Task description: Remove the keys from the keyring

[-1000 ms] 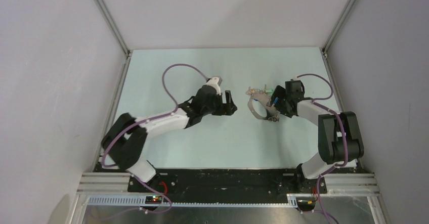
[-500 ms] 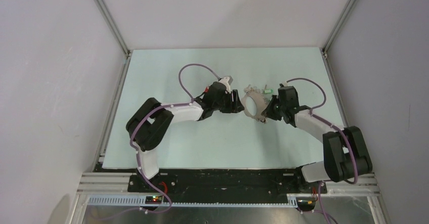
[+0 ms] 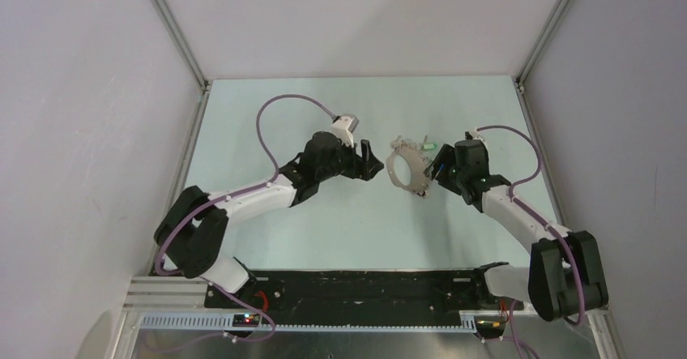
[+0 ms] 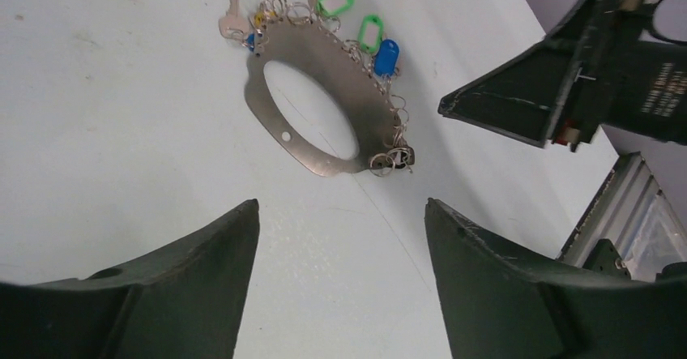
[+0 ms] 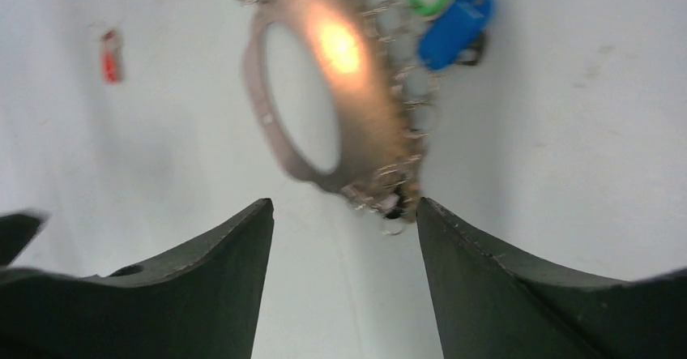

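Observation:
The keyring (image 3: 398,177), a grey-beige oval metal loop, lies flat on the table between my two grippers. It also shows in the left wrist view (image 4: 324,51) and, blurred, in the right wrist view (image 5: 369,108). Small keys fringe its rim, with green tags (image 4: 334,2) and a blue tag (image 4: 386,55). The blue tag shows in the right wrist view too (image 5: 454,27). My left gripper (image 3: 371,161) is open and empty just left of the ring (image 4: 342,205). My right gripper (image 3: 441,167) is open and empty just right of it (image 5: 343,203).
A loose red-tagged key (image 5: 111,55) lies on the pale table (image 3: 340,229) apart from the ring, on its left-arm side. Grey walls and metal rails close in the table on three sides. Purple cables loop above both arms.
The left gripper swung in close to the ring's left side, then drew back slightly. The right gripper came off the ring's right side. The ring now lies a little further left.

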Controlling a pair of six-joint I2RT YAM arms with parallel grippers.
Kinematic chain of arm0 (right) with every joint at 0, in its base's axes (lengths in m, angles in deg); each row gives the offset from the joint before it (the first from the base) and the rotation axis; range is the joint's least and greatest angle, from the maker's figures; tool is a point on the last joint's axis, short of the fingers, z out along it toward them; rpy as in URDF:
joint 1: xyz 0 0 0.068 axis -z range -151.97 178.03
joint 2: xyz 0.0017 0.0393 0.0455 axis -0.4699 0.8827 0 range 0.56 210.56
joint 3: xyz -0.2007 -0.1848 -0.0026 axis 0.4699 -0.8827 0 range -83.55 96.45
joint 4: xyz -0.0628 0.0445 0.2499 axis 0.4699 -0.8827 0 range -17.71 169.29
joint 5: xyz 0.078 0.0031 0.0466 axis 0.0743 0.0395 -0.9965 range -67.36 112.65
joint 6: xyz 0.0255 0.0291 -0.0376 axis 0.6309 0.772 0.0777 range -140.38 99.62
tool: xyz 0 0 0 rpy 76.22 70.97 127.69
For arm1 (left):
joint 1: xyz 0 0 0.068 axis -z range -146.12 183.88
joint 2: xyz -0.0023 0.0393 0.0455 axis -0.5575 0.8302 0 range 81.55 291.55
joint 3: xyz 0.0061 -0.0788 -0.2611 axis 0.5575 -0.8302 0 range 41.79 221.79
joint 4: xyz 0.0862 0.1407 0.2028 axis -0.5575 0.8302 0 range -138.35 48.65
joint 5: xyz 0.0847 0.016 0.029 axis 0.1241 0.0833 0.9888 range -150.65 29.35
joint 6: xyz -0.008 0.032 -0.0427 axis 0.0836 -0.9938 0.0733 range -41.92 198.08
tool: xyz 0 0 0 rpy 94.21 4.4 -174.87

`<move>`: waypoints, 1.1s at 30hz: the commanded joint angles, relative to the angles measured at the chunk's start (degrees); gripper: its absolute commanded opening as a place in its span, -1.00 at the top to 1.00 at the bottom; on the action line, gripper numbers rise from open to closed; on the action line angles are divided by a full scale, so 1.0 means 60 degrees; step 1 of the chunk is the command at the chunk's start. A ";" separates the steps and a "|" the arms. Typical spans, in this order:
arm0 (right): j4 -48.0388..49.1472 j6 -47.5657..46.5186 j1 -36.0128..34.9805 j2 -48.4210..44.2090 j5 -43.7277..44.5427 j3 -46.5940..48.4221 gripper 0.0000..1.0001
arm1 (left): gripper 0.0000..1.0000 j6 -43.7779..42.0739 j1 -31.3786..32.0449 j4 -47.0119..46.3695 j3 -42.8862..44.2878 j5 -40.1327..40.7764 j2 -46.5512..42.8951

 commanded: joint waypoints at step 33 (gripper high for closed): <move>-0.2412 0.1025 -0.2953 0.1966 0.2636 0.2995 1.00 | -0.93 -0.2398 0.0137 -0.1956 -0.3797 0.2242 -0.3885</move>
